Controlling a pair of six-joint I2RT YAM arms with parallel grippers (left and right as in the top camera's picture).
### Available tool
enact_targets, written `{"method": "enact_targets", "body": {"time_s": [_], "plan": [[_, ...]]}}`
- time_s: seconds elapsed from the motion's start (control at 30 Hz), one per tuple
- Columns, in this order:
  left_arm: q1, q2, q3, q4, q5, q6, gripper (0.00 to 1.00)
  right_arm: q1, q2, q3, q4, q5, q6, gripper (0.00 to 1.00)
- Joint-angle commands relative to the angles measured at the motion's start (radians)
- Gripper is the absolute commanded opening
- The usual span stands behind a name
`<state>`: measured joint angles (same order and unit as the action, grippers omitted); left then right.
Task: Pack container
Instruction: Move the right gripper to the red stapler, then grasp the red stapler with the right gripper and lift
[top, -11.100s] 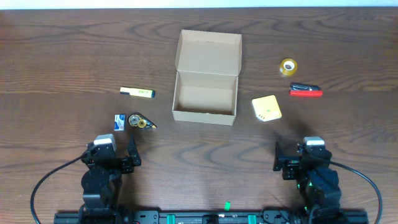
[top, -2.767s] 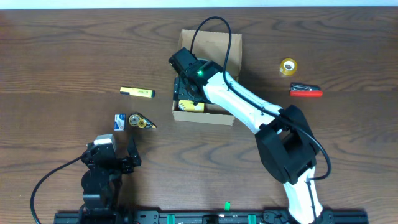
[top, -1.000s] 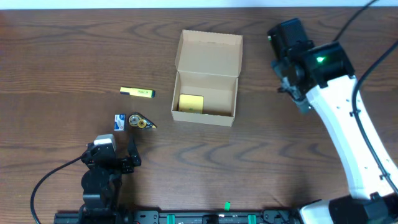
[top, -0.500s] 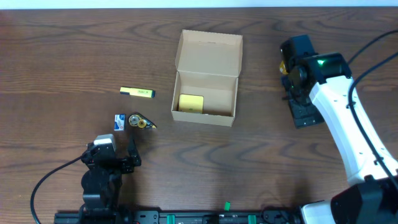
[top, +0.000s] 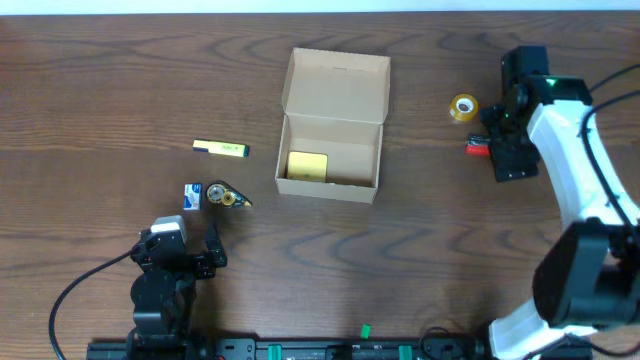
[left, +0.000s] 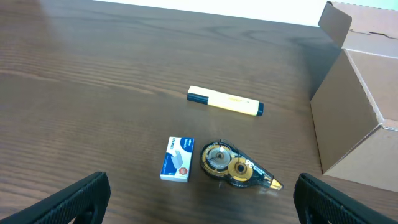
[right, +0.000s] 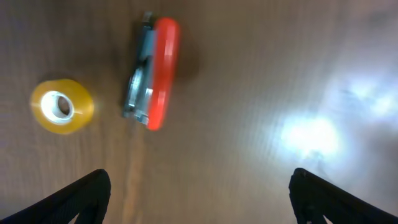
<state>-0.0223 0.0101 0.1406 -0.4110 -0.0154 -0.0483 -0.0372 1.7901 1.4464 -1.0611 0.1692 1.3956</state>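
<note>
Near the red stapler (right: 152, 74), the right claw (right: 199, 200) hovers, jaws spread wide.

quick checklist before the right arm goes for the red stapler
1. container lid open: ok
2. free room in container beside yellow pad: ok
3. right claw open and empty: ok
4. red stapler lies apart from tape roll: ok
5. right claw centred over red stapler: not ok, it sits up and left in the right wrist view
6. left claw open, away from container: ok
</note>
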Motion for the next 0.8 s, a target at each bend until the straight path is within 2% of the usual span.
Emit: {"method": "enact_targets", "body": {"time_s": [0.0, 0.1, 0.23, 0.77], "plan": [[0.005, -0.006, -0.019, -0.006, -0.014, 0.011, 0.95, -0.034, 0.05, -0.004, 0.062, -0.003, -0.057, 0.91], [0.005, -0.006, -0.019, -0.006, -0.014, 0.011, 0.95, -0.074, 0.123, -0.004, 0.165, -0.064, -0.1, 0.89], [0.005, -0.006, -0.019, -0.006, -0.014, 0.011, 0.95, -0.102, 0.195, -0.004, 0.183, -0.142, -0.067, 0.84], [0.005, -0.006, -0.019, -0.006, -0.014, 0.011, 0.95, -0.139, 0.324, -0.004, 0.348, -0.202, -0.018, 0.8]]}}
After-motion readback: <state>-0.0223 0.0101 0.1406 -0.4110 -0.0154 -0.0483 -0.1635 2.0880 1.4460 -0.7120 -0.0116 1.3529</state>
